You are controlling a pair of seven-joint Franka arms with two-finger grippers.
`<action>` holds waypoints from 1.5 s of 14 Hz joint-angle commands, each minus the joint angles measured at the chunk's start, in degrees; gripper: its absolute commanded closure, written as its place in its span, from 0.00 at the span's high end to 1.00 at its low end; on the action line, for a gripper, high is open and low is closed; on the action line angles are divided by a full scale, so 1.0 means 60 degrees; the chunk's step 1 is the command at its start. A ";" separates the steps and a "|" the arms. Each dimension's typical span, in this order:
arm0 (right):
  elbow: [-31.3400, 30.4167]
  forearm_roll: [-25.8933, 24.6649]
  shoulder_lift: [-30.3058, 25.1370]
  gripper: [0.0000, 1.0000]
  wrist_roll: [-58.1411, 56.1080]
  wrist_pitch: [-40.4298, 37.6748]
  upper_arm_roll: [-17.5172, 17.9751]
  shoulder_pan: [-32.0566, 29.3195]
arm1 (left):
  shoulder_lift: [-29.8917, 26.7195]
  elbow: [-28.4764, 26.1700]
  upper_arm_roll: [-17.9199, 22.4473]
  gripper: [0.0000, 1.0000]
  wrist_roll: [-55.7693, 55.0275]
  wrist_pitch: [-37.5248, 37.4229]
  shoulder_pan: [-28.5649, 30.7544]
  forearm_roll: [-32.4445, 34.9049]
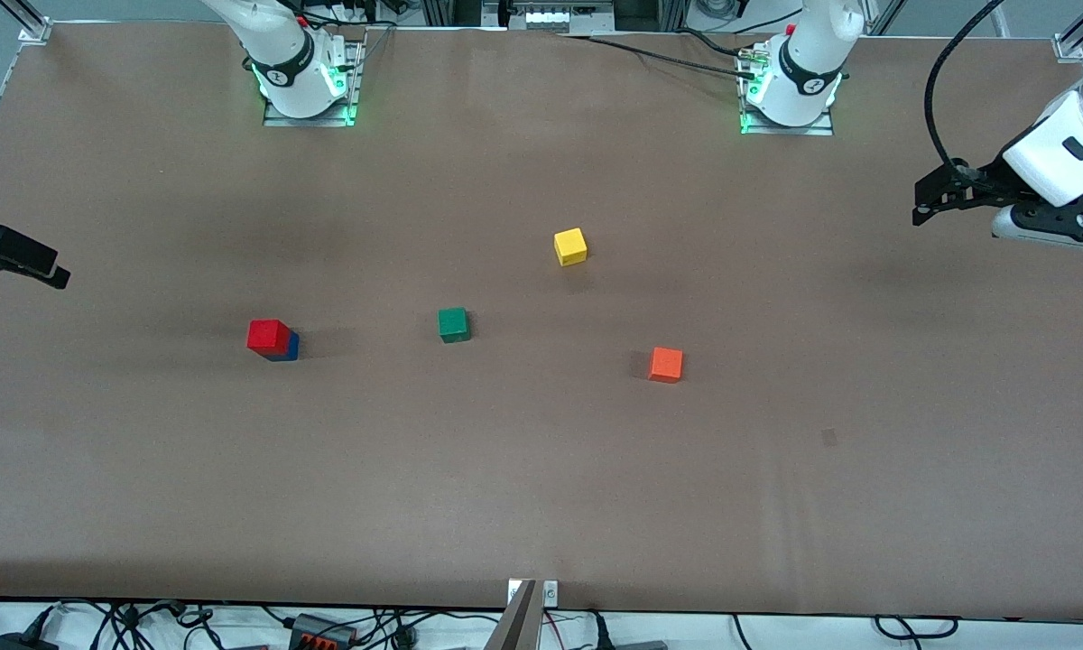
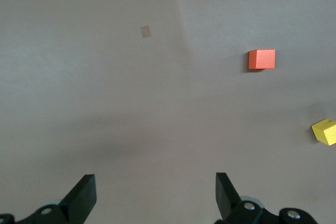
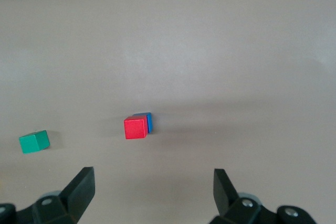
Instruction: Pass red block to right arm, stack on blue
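Brown matte table point(image 1: 541, 506) spans the front view; cables run along its edge nearest the front camera, and both arm bases are bolted at the edge farthest from it. Landmark: green cube point(image 1: 453, 324).

Red block point(image 1: 268, 335) sits on the blue cube point(image 1: 287, 348), toward the right arm's end from the green cube.

Yellow cube point(image 1: 570, 246) and orange cube point(image 1: 665, 365) lie toward the left arm's end.

Right gripper point(image 3: 152, 190) and left gripper point(image 2: 155, 195) hang over bare table, jaws wide, empty.

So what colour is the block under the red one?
Blue. The blue block peeks out beneath the red block; the right wrist view shows it best.
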 commanded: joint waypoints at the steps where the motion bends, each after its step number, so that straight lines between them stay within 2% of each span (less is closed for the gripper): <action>1: -0.0396 -0.0183 -0.0383 1.00 -0.0171 -0.0096 0.0339 -0.0238 | 0.0016 0.0212 0.0023 1.00 -0.0093 -0.0211 -0.0039 -0.0077; 3: -0.0672 -0.0402 -0.0602 1.00 -0.0083 -0.0302 0.0339 -0.0179 | 0.0030 0.0212 0.0023 1.00 -0.0093 -0.0211 -0.0039 -0.0077; 9: -0.3381 -0.0417 -0.2300 1.00 -0.0170 0.0810 0.0353 -0.0091 | 0.0030 0.0212 0.0038 1.00 -0.0093 -0.0225 -0.0024 -0.0077; 21: -0.3150 -0.0403 -0.2244 1.00 -0.0214 0.0694 0.0354 -0.0003 | 0.0016 0.0212 0.0038 1.00 -0.0093 -0.0225 -0.0024 -0.0077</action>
